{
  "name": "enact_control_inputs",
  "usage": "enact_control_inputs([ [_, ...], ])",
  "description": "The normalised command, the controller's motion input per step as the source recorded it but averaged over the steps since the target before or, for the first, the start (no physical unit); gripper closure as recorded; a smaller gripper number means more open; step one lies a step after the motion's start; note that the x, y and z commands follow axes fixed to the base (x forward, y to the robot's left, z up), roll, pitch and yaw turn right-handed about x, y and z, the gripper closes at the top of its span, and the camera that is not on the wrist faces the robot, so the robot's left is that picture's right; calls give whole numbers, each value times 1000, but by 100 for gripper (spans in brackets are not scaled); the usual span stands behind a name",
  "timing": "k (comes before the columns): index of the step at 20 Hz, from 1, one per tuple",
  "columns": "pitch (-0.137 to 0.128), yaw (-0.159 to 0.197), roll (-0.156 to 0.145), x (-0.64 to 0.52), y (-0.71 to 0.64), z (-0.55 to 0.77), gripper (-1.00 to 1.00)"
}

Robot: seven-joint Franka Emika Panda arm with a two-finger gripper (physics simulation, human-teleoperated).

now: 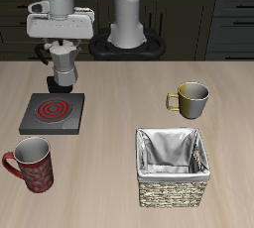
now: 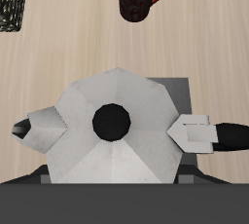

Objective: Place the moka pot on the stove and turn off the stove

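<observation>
I see my pincer point(image 1: 63, 52) clamped on the pot point(image 1: 64, 68), holding it just above the stove's point(image 1: 52, 113) back edge; the coil point(image 1: 53, 105) below glows red.

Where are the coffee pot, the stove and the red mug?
moka pot point(image 1: 65, 70): exterior view, on its silver body.
stove point(image 1: 75, 119): exterior view, on its grey plate beside the coil.
red mug point(image 1: 34, 166): exterior view, on its side wall.

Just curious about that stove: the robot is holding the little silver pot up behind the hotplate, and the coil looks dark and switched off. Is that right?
Not quite. The gripper does hold the moka pot behind the stove, but the coil glows red, so it looks on; the exterior view shows it.
</observation>
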Motion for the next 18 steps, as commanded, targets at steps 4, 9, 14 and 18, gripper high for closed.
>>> enact_control_inputs([
  [4, 9, -1, 4, 31, -61, 12, 100],
  [9, -12, -2, -71, 107, -331, -51, 100],
  [14, 6, -41, -57, 66, -208, -123, 100],
  [18, -2, -13, -26, 41, -113, -110, 100],
])
